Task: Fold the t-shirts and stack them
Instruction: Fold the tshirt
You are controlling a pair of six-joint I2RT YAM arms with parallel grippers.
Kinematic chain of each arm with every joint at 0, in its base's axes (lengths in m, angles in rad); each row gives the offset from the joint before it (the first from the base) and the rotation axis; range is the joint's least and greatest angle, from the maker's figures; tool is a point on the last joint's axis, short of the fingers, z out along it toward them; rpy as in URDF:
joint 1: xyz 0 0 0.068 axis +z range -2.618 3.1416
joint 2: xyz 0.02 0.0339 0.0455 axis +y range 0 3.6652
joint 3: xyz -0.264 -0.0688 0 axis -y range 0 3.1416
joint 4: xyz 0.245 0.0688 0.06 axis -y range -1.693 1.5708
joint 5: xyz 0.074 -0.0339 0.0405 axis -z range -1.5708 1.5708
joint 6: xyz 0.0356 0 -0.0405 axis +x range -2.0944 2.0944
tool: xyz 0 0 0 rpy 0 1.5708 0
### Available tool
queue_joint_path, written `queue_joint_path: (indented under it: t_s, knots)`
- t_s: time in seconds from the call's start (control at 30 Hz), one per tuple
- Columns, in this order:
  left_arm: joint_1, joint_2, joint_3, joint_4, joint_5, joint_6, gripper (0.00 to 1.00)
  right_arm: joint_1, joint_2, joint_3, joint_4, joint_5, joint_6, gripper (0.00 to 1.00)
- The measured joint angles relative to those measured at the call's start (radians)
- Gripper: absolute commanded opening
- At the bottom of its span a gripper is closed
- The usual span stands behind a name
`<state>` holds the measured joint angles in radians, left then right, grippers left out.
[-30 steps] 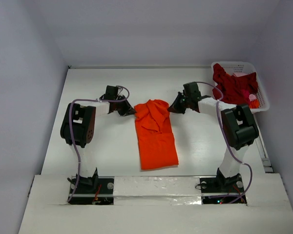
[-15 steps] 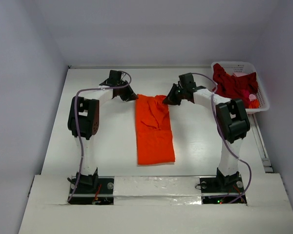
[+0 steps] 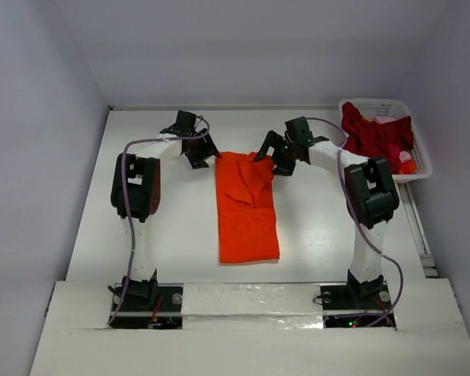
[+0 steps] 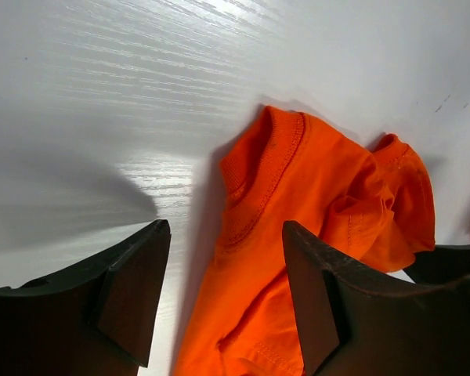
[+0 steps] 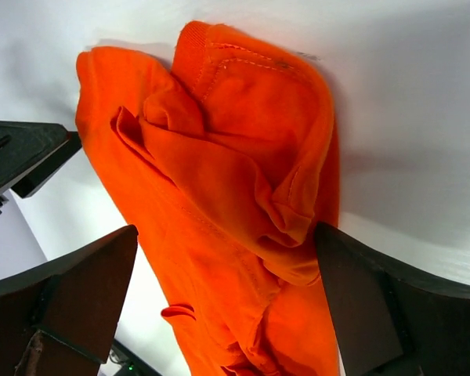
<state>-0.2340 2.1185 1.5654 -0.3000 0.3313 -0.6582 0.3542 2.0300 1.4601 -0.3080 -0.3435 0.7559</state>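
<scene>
Presently we list one orange shirt (image 3: 248, 207), lying on the white worktop (image 3: 164, 227) between the two arms. It is laid out as a long narrow shape running from the near side toward the far side. Its far end is bunched and creased, and the ribbed collar (image 4: 262, 180) shows at the far left corner. Left gripper (image 4: 225, 235): low at the far left corner of the shirt, jaws apart, nothing clamped; the shirt's edge shows in the gap between them. Right gripper (image 5: 225, 235): low at the far right corner, jaws spread wide over the crumpled cloth and gripping nothing; we cannot tell whether either finger touches the fabric. Red shirts (image 3: 372, 135): heaped loosely in the white basket (image 3: 421, 157) at the far right corner of the worktop, well apart from the orange shirt, with part of the heap rising above the rim.
</scene>
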Motion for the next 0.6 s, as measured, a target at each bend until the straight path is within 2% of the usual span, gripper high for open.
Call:
queue_joint_path:
  t_s: [0.2, 0.37, 0.5, 0.6]
  knots:
    - [0.014, -0.001, -0.003, 0.016, -0.013, -0.001, 0.55, 0.001, -0.002, 0.085, -0.084, 0.061, -0.017, 1.0]
    - [0.029, -0.001, 0.0, 0.045, -0.009, -0.008, 0.52, -0.013, 0.026, 0.294, -0.171, 0.124, -0.045, 1.0]
    - [0.035, 0.002, 0.022, 0.061, 0.007, -0.022, 0.51, -0.044, 0.138, 0.525, -0.232, 0.164, -0.072, 1.0]
    - [0.033, 0.011, 0.048, 0.076, 0.017, -0.031, 0.51, -0.073, 0.212, 0.611, -0.29, 0.195, -0.085, 1.0]
